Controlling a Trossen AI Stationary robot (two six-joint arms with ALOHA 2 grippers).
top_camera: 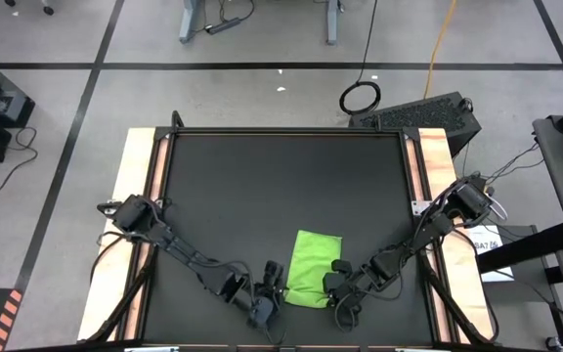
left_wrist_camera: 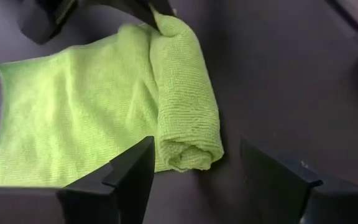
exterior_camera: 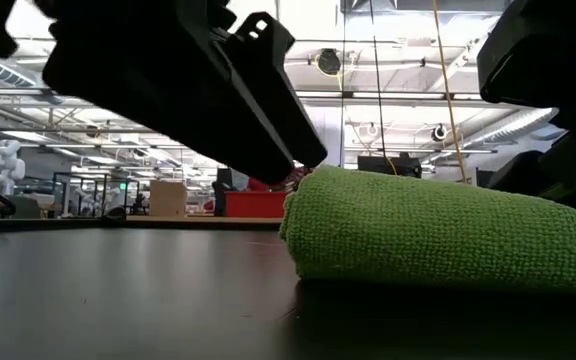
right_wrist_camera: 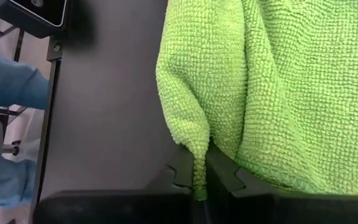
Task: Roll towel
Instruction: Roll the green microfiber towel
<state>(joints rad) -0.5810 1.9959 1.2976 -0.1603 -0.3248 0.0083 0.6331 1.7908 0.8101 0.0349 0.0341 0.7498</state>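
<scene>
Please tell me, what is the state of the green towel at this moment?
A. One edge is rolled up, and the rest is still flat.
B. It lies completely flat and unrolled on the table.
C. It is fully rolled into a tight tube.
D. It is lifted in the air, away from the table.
A: in the left wrist view the towel has a rolled part along one edge, with flat cloth beside it on the table; the right claw pinches a corner.

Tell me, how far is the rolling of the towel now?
Started: the near end of the towel is already rolled into a short tube. In hand: the right claw pinches one corner of the roll; the left claw is open at the other end. Left: the flat part is still unrolled.
</scene>
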